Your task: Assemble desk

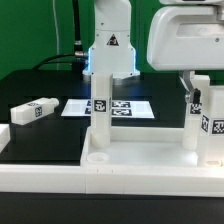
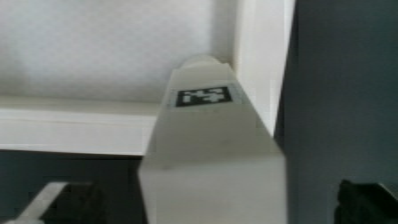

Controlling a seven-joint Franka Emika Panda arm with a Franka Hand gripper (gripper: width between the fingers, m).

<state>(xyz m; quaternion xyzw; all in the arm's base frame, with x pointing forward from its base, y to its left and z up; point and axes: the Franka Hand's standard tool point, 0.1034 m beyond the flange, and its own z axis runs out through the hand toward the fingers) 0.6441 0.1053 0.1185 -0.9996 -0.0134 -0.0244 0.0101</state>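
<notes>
The white desk top [image 1: 140,158] lies upside down near the table's front. One tagged leg [image 1: 100,105] stands upright in its corner on the exterior view's left. A second leg [image 1: 204,128] stands in the corner on the exterior view's right. My gripper [image 1: 199,93] hangs over this second leg, open, with a finger on each side. In the wrist view the leg [image 2: 210,140] runs between the dark fingers [image 2: 45,203], with a gap on both sides, down to the top's rimmed corner [image 2: 80,125]. A third leg [image 1: 34,111] lies loose on the exterior view's left.
The marker board [image 1: 125,107] lies flat behind the desk top, in front of the robot base [image 1: 110,50]. A long white rail [image 1: 90,185] runs along the table's front edge. Black cables hang at the back left.
</notes>
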